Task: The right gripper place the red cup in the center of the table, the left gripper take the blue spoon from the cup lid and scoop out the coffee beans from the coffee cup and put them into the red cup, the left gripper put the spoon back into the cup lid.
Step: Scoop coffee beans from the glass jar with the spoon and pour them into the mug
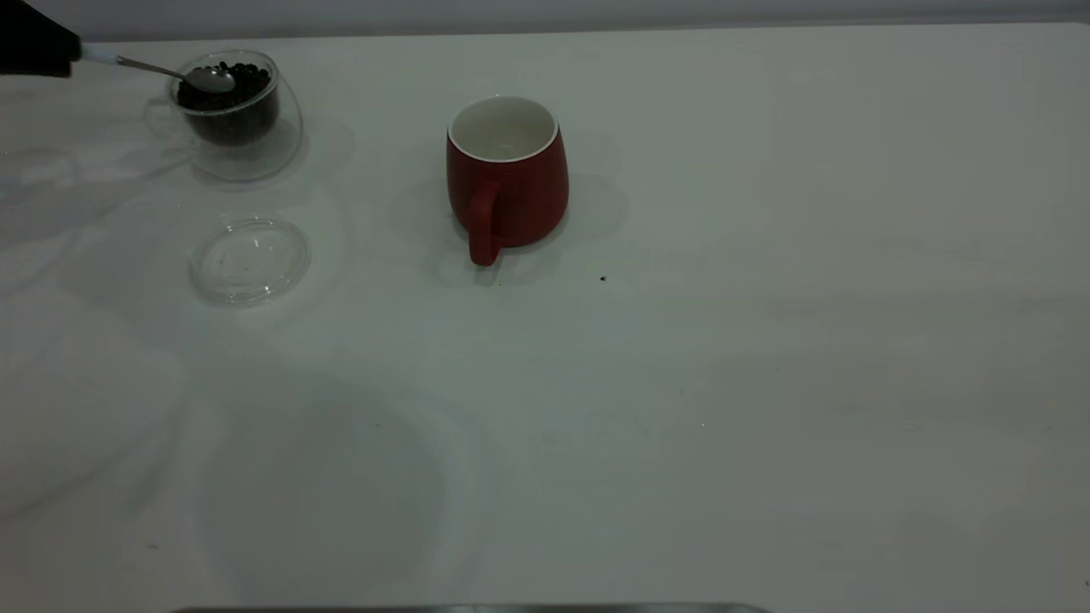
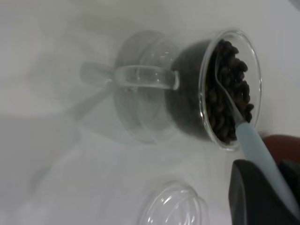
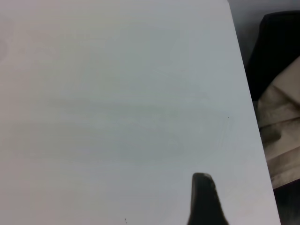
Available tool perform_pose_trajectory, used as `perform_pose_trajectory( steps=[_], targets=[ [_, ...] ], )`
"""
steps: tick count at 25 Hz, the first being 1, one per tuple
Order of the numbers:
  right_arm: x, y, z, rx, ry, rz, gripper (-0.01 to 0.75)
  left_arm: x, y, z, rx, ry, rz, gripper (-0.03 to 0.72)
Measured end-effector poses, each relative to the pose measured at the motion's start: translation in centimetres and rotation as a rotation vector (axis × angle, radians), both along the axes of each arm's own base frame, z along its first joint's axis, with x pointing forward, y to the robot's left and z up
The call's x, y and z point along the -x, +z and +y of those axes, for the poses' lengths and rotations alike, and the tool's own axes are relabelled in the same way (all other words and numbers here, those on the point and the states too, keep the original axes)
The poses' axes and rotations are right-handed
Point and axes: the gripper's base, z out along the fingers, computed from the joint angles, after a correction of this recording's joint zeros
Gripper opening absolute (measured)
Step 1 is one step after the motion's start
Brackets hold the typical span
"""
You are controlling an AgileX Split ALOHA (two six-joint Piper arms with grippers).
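Left tool point(image 1: 38, 42) clamping pale-handled blue spoon point(image 1: 162, 71), shiny bowl over dark coffee beans point(image 1: 241, 81)

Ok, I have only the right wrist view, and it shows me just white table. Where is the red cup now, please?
Observer: The red cup stands upright near the middle of the table, with no beans visible inside.
Operator: And the left hand?
Observer: The left hand holds the blue spoon by its handle, with the bowl at the coffee beans in the coffee cup.
Operator: Is something on the cup lid?
Observer: No, the cup lid lies bare, nearer the exterior camera than the coffee cup.
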Motion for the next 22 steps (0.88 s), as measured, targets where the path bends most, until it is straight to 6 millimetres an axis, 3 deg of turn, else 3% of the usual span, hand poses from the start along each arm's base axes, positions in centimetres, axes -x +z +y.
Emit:
perform_pose_trajectory(
  steps=[9,22],
  targets=[
    [0.0,0.0,0.0,0.0,0.0,0.0,0.518,-0.2,-2.9,-0.5,0.139,0.074,0.037,0.127],
    [0.0,0.0,0.0,0.0,0.0,0.0,0.518,0.5,-2.6,0.2,0.2,0.035,0.035,0.127]
  ],
)
